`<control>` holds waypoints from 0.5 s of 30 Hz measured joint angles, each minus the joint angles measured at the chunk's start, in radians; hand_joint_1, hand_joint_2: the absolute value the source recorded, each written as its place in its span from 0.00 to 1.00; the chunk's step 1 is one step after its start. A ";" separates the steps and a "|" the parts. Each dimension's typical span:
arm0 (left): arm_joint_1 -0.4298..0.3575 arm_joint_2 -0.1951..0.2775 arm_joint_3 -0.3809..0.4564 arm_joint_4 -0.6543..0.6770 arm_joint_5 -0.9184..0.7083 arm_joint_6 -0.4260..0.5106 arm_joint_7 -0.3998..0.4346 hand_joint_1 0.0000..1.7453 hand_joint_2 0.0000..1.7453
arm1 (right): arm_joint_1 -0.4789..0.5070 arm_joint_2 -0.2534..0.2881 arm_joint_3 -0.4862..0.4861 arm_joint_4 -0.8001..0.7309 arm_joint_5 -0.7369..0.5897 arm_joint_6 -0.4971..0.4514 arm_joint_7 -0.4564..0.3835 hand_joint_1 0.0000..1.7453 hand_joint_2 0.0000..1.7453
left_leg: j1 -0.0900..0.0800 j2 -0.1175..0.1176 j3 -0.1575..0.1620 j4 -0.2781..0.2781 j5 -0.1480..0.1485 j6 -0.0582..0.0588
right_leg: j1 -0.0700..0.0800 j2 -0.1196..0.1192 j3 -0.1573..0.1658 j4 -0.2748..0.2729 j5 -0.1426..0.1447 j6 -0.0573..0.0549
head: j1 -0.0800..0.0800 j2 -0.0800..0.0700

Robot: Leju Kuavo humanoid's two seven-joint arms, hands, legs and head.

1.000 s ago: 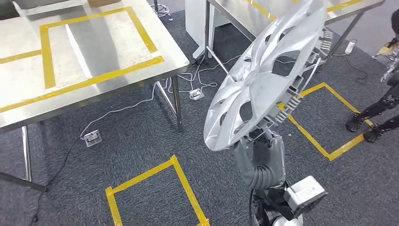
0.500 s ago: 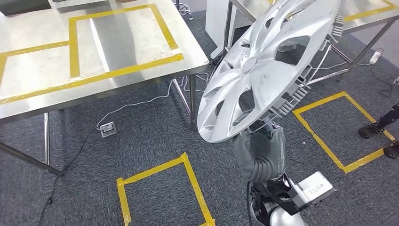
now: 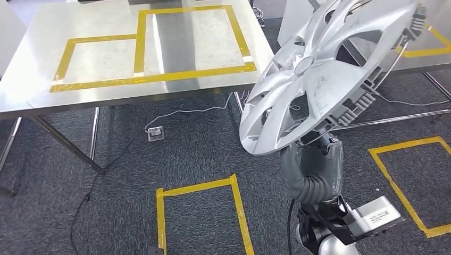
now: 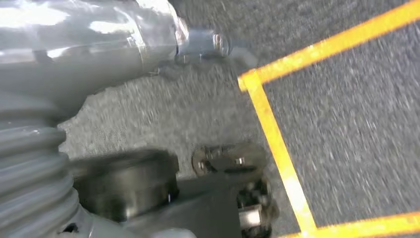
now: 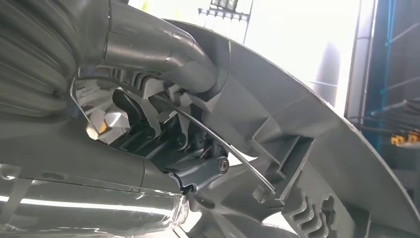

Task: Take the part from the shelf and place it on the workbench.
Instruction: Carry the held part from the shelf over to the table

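The part is a large silver hubcap [image 3: 324, 79] with spoke cut-outs and ribbed clips along its rim. My right hand [image 3: 311, 164] grips it by the lower rim and holds it up, tilted, in front of me. In the right wrist view dark fingers [image 5: 148, 134] hook through the hubcap's back side [image 5: 317, 148]. The workbench [image 3: 42, 90] is a steel table marked with yellow tape, ahead and to the left, apart from the hubcap. My left hand [image 4: 99, 39] hangs over the carpet and holds nothing.
A second steel table [image 3: 431, 56] stands behind the hubcap on the right. Yellow tape squares mark the grey carpet [image 3: 199, 212] [image 3: 409, 180]. A floor socket [image 3: 155, 133] with cables lies under the workbench, whose slanted legs [image 3: 64, 141] reach toward me.
The whole picture has shifted right as the camera turned: the workbench now lies more squarely ahead. A person's legs at the right have left the picture. The hubcap stays in my right hand.
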 joint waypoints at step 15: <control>0.001 -0.001 0.000 -0.001 0.005 0.001 0.012 0.00 1.00 | -0.005 -0.024 -0.027 -0.062 0.010 -0.006 0.036 1.00 1.00 | 0.019 0.159 0.001 0.012 -0.018 -0.049 | -0.013 -0.126 0.023 -0.031 -0.010 0.048 | -0.034 0.000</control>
